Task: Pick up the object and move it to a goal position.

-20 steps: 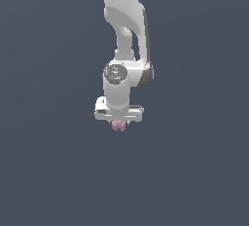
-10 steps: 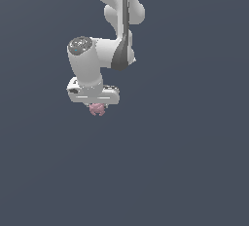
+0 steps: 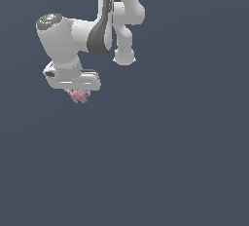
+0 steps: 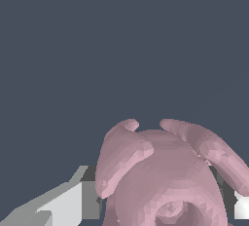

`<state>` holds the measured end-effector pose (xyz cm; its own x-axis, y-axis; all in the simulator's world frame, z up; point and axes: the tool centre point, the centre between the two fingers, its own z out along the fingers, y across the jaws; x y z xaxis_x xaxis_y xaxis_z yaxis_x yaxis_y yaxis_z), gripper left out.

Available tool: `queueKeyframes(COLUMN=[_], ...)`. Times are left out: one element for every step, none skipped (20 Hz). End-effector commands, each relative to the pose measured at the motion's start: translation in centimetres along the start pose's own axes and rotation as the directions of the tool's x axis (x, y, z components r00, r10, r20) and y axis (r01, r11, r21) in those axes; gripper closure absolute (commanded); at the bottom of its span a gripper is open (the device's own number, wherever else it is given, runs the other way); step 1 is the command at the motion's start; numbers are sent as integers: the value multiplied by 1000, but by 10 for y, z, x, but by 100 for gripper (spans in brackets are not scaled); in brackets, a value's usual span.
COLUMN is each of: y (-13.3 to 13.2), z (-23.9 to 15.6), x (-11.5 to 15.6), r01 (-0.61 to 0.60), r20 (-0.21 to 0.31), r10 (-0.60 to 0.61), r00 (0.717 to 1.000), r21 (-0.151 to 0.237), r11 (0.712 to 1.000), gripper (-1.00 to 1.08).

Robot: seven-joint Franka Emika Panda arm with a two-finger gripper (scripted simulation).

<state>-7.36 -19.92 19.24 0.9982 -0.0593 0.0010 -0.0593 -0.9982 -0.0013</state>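
Carried toward the exterior view's left since 1 second back, and further still than half a second ago, with the wrist now tilted rather than square. Gripper [image 3: 78, 92] clamped on the object [image 3: 79, 95], pink and knobbly, tucked just under the white hand body and poking out below it. Held clear in the air against a plain dark grey backdrop, nothing beneath or beside it. In the wrist view, pink lump [image 4: 165, 176] looming large, 2 curved knobs arching over its top, a round dimple low on its face. Fingers [image 4: 68, 203] pressed against its sides, one pale grey pad on one flank, a sliver of the other on the opposite flank. Above the hand, white arm [image 3: 114, 10] bending up and out of frame, dark joint band at the elbow.
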Motion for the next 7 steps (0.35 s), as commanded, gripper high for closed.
queueKeyframes(y=[11,14,16,18,19,19,19], z=[-7,-9,-10,-11,-11,-11,-11], x=[-4,-5,-6,-6,-6,-5,-5], r01=[2,2,2,2,2,2,2], r20=[1,1,1,1,1,1,1], r10=[-2,-2,-2,-2,-2,-2,-2], r00=[1000,1000,1000,1000,1000,1000,1000], r21=[0,0,0,0,0,-1,-1], r11=[1000,1000,1000,1000,1000,1000,1000], gripper=[108,108,108,108,108,108,108])
